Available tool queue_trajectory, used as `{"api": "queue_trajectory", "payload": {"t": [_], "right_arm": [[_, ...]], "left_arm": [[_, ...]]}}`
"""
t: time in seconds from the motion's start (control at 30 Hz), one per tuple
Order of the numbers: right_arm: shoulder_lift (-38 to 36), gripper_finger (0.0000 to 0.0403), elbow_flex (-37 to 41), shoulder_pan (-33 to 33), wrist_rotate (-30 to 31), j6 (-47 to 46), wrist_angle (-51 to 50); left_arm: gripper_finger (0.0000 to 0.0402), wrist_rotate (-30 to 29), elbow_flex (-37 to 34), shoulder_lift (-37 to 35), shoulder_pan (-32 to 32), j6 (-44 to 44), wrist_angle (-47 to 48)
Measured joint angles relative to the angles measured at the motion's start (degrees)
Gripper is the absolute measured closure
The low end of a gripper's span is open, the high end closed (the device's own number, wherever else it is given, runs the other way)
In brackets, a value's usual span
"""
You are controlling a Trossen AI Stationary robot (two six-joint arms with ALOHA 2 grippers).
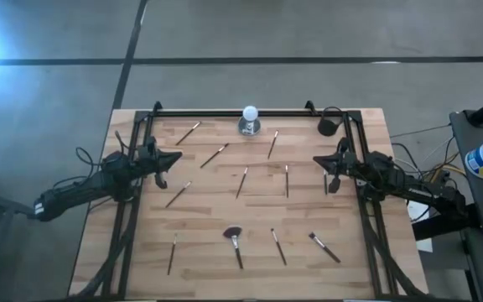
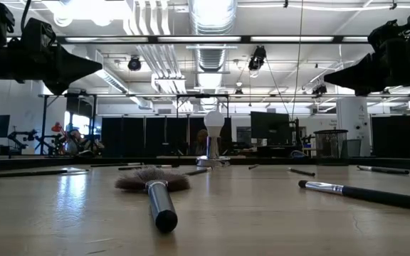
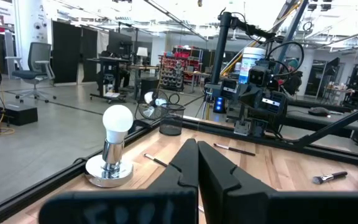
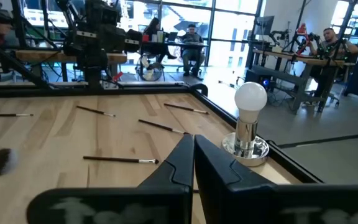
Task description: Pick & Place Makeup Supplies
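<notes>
Several slim makeup brushes and pencils lie flat and scattered on the wooden table (image 1: 250,210). Among them are a fan-headed brush (image 1: 234,243) (image 2: 155,186) near the front edge, a bristle-tipped one (image 1: 324,247) (image 2: 365,192) to its right, and thin sticks (image 1: 241,182) (image 1: 214,154) in the middle. My left gripper (image 1: 177,158) (image 3: 196,163) hovers shut and level at the table's left side, touching nothing. At the right side my right gripper (image 1: 317,159) (image 4: 193,155) hovers the same way, shut and empty, facing the left one.
A white ball on a silver base (image 1: 249,119) (image 3: 117,146) (image 4: 250,124) stands at the far edge's middle. A small black cup (image 1: 329,126) sits at the far right corner. Black frame rails (image 1: 141,126) run along the table's left, right and far edges. People sit beyond the table.
</notes>
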State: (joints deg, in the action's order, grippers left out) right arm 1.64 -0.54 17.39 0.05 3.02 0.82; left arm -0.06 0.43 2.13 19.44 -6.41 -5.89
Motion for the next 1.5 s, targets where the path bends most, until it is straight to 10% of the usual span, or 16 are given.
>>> {"api": "queue_trajectory", "payload": {"t": [0.67,0.97,1.5], "right_arm": [[0.3,0.0394,-0.1,0.0,0.5,-6.5,16.7],[7.1,0.0394,-11.3,0.0,17.0,-16.6,-11.6],[34.1,0.0394,-21.5,0.0,23.5,-50.9,-42.7]], "left_arm": [[0.0401,0.0,0.0,0.0,0.0,0.0,0.0],[0.0401,0.0,0.0,0.0,0.0,0.0,0.0],[0.0401,0.0,0.0,0.0,0.0,0.0,0.0]]}}
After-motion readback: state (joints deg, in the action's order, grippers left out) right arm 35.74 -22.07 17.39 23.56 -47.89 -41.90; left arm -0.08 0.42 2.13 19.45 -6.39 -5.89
